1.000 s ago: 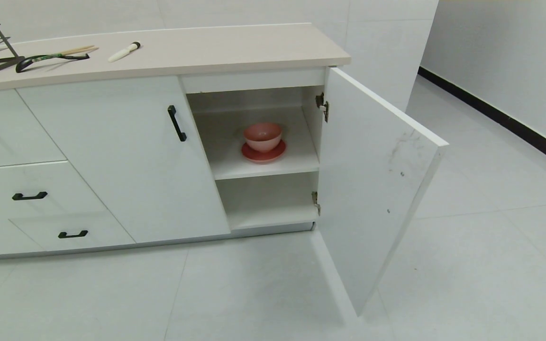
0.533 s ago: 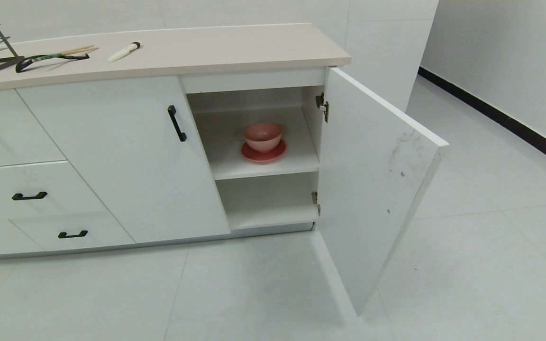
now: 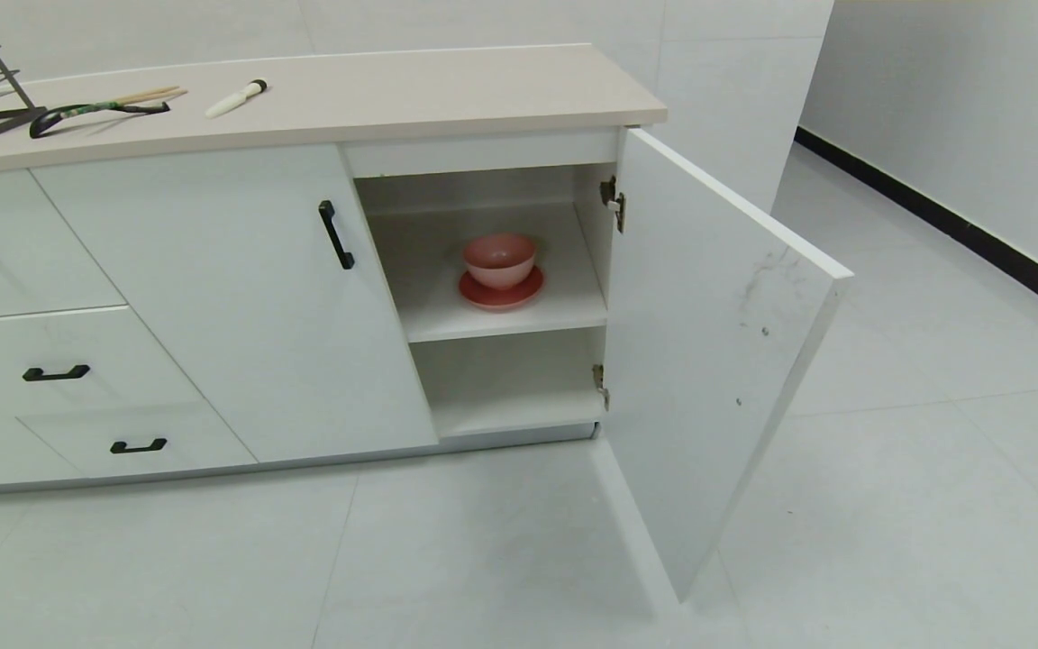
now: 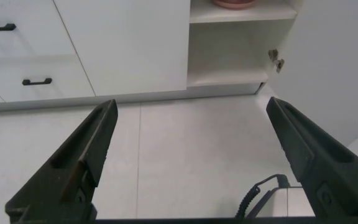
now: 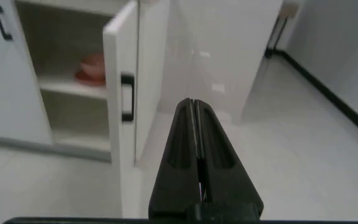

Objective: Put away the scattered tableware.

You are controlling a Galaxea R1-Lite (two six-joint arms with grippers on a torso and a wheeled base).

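Bowl (image 3: 499, 260) sits stacked on plate (image 3: 501, 292) on the upper shelf (image 3: 443, 315), and the cabinet door (image 3: 708, 361) stands open for access. Left gripper (image 4: 191, 104) fingers are wide apart and right gripper (image 5: 194, 107) fingers are pressed together; both are empty.

Pink bowl (image 3: 499, 259) sits on a red plate (image 3: 502, 295) inside the open cabinet (image 3: 443, 311) — utensils (image 3: 97, 108) lie on the countertop (image 3: 447, 88).

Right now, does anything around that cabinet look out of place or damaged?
The open cabinet door carries dark scuff marks on its inner face. Loose on the countertop lie chopsticks, a dark spoon and a white-handled utensil. The pink bowl sits neatly on its plate inside.
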